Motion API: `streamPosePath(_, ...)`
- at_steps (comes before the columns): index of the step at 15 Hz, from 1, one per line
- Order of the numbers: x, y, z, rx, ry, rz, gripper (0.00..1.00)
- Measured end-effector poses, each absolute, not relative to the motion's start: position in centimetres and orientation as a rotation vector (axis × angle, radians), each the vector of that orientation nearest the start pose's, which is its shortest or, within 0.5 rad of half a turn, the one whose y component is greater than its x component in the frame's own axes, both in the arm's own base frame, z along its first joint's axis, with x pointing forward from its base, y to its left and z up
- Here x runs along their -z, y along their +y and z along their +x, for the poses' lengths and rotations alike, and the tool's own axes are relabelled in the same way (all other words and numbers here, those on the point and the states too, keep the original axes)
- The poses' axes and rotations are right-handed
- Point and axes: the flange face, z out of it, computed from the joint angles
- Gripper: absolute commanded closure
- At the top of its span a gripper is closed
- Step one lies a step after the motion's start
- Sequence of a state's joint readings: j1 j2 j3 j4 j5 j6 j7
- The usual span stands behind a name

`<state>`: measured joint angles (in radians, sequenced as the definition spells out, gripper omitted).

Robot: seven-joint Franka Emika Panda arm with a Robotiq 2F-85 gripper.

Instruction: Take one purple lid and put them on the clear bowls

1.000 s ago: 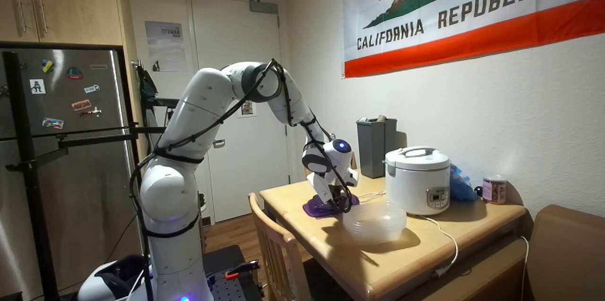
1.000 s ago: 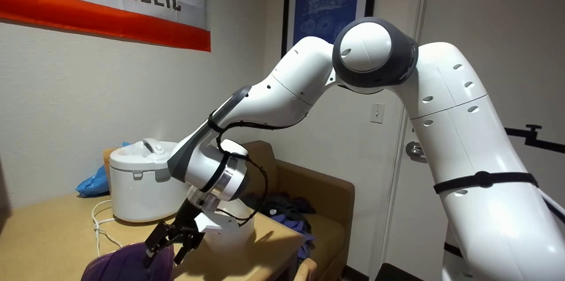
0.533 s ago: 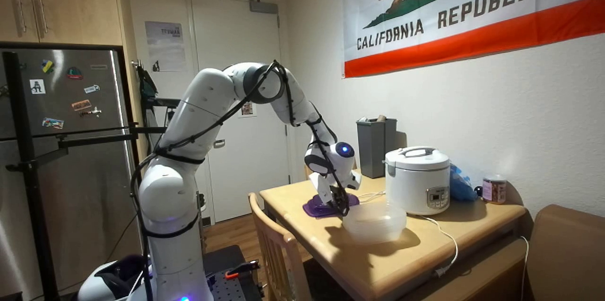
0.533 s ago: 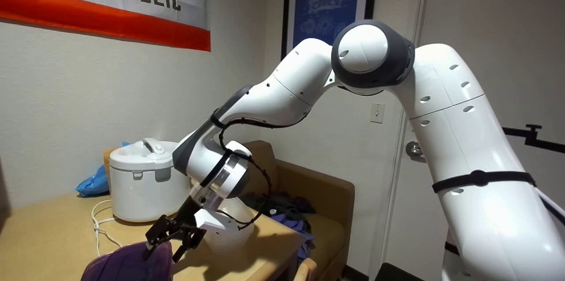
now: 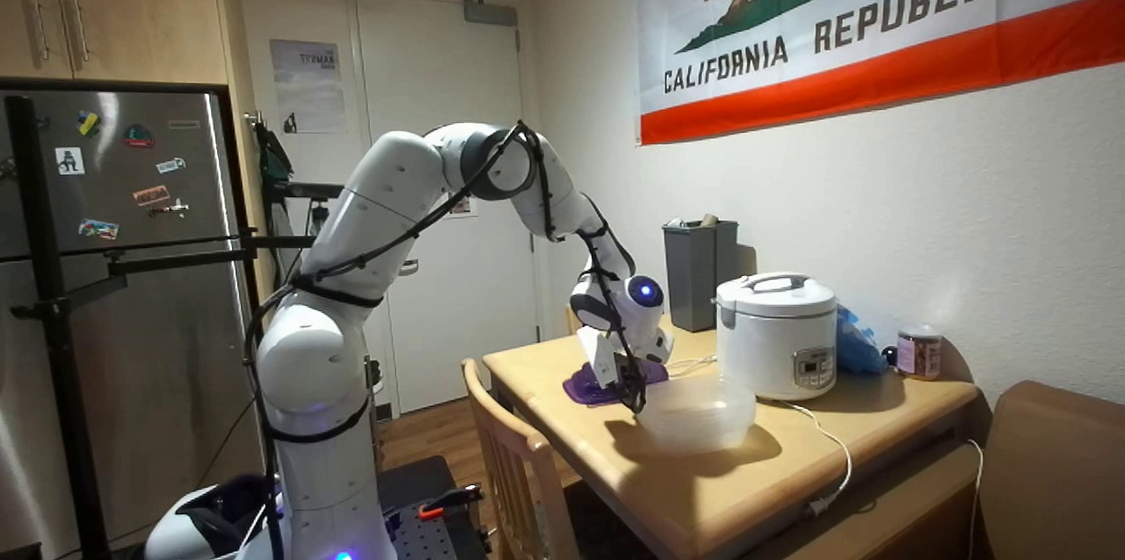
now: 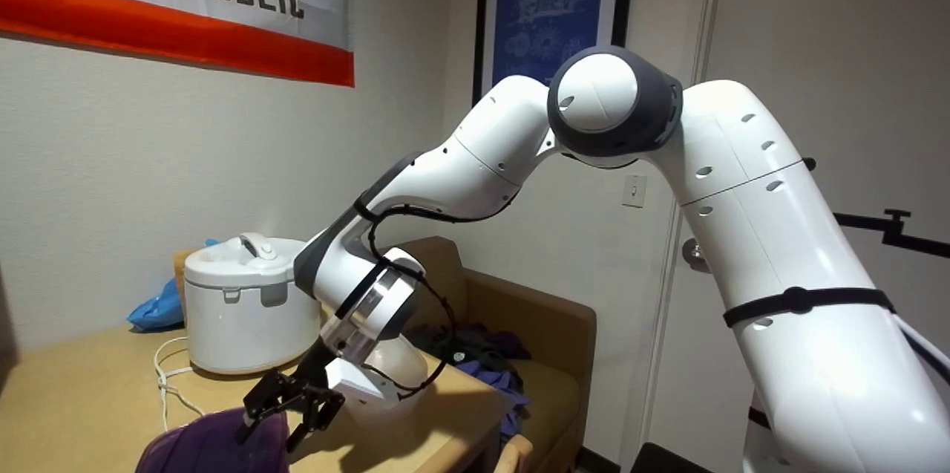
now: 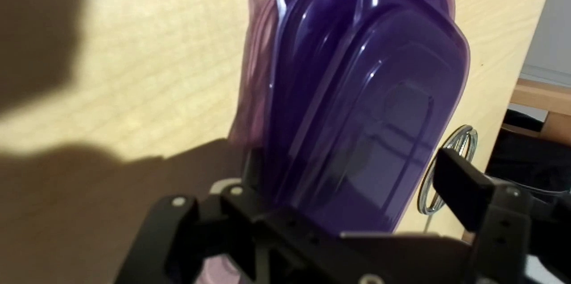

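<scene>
The lid (image 7: 401, 110), purple and glossy, takes up the middle of my wrist view; it lies uppermost on a fanned, overlapping pile (image 7: 256, 74) of others like it on the bench (image 7: 169, 65). My claw (image 6: 268, 440) is spread, its fingers (image 7: 464, 186) well apart. In an exterior view one finger overlaps the pile and the other hangs just past its edge; whether either touches it, I can't tell from here.

The bowls (image 5: 699, 419) sit near the claw, a low, cloudy stack on the bench, close by the pile. A wooden chair (image 5: 533, 444) stands along the bench's side. The white cooker (image 5: 773, 336) is near the bowls in both exterior views, and a cord (image 5: 835, 437) runs from beside it over the bench edge to a dangling plug (image 5: 823, 505).

Farther off, I have a blue bag (image 5: 859, 345) just beside the cooker, a jar (image 5: 920, 356) near that, and a tall grey bin (image 5: 688, 279) toward the wall (image 5: 984, 208). Past the bench in an exterior view there's an armchair (image 6: 538, 324) with dark and blue clothes (image 6: 486, 358) heaped on its seat. The flag (image 5: 866, 50), lettered CALIFORNIA REPUBLIC, hangs high on the wall, and beyond my arm (image 5: 395, 182) I see a pale door (image 5: 439, 76). A steel fridge (image 5: 158, 340) with magnets (image 5: 151, 195) on it stands off to one side.
</scene>
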<state>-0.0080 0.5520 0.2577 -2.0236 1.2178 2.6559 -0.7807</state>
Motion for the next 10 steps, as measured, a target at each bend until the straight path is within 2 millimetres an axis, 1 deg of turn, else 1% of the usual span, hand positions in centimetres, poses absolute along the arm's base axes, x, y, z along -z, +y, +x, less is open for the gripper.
streamPosePath(1, -17.39, 12.07, 58.21, 0.262, 0.143, -2.451, 0.42)
streamPosePath(2, -17.18, 12.11, 58.18, 0.256, 0.147, -2.447, 0.51)
streamPosePath(3, -17.02, 12.13, 58.15, 0.251, 0.152, -2.444, 0.58)
streamPosePath(4, -16.95, 12.12, 58.12, 0.249, 0.158, -2.441, 0.66)
streamPosePath(6, -16.9, 12.03, 58.12, 0.25, 0.17, -2.438, 0.8)
streamPosePath(7, -16.89, 11.95, 58.12, 0.251, 0.174, -2.438, 0.88)
streamPosePath(9, -16.86, 11.75, 58.15, 0.253, 0.177, -2.441, 1.0)
streamPosePath(10, -16.84, 11.64, 58.17, 0.253, 0.179, -2.442, 1.0)
